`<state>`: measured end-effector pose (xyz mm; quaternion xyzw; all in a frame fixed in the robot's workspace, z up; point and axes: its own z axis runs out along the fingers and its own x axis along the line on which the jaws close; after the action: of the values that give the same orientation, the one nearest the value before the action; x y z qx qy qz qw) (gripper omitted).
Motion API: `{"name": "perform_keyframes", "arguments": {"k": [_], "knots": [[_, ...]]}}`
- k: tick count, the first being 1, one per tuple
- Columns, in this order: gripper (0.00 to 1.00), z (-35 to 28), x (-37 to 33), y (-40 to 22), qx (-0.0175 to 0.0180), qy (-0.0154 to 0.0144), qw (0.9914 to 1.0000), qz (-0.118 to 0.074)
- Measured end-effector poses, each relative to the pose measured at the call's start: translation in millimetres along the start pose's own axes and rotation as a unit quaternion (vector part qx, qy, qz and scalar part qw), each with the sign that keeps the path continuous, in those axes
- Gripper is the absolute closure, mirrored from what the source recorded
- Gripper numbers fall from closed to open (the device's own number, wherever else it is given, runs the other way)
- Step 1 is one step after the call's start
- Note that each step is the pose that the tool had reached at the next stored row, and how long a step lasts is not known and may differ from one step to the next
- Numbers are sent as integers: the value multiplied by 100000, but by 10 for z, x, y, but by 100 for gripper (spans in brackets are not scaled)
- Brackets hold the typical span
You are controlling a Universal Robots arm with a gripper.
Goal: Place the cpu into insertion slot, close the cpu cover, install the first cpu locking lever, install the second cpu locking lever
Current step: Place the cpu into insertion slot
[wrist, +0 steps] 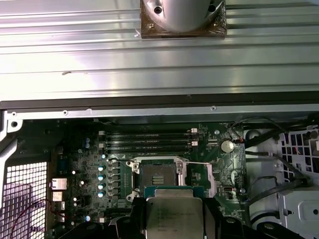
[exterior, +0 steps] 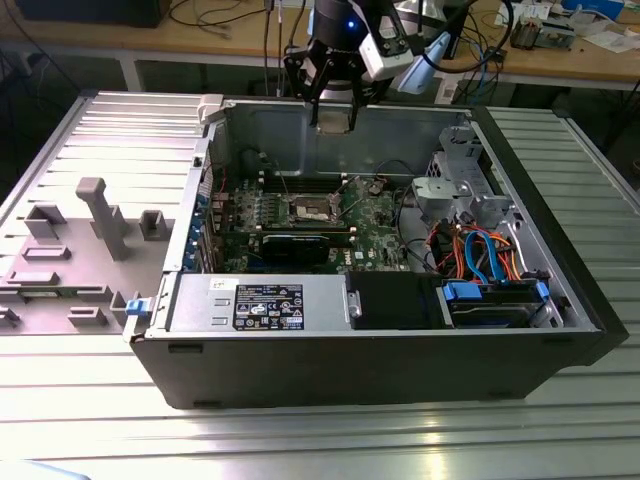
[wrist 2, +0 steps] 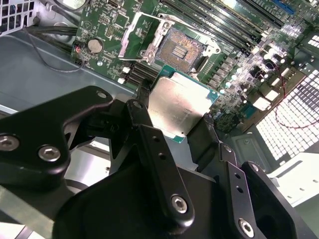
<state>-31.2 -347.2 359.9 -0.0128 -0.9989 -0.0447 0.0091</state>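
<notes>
From my desk I see the gripper (exterior: 335, 114) hanging above the rear wall of the open computer case (exterior: 350, 370), well above the motherboard (exterior: 378, 228). Its two black fingers (wrist 2: 144, 114) are drawn in on the cpu (wrist 2: 180, 105) and pinch it by opposite edges, so the opening is just the width of the chip. The silver-grey top faces the second wrist camera, and a thin green edge shows along one side. The chip is in the air and touches nothing but the fingers. Beyond it in the second wrist view lies the insertion slot (wrist 2: 182, 49), uncovered, its pale contact field bare inside the dark rim. The cpu cover (wrist 2: 138, 34) is swung up off the socket and stands tilted along one side of it (I cannot tell how the levers sit). In the first wrist view the long memory slots (wrist: 149, 139) run just beside the socket. In the exterior view a black card (exterior: 300, 245) lies between the socket and the grey power-supply box (exterior: 265, 300), which sits against the case's near wall.
</notes>
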Motion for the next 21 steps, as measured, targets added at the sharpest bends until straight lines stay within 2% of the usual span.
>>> {"name": "perform_keyframes", "arguments": {"k": [21], "knots": [[45, 55, 14, -15, -2, 0, 100000, 2]]}}
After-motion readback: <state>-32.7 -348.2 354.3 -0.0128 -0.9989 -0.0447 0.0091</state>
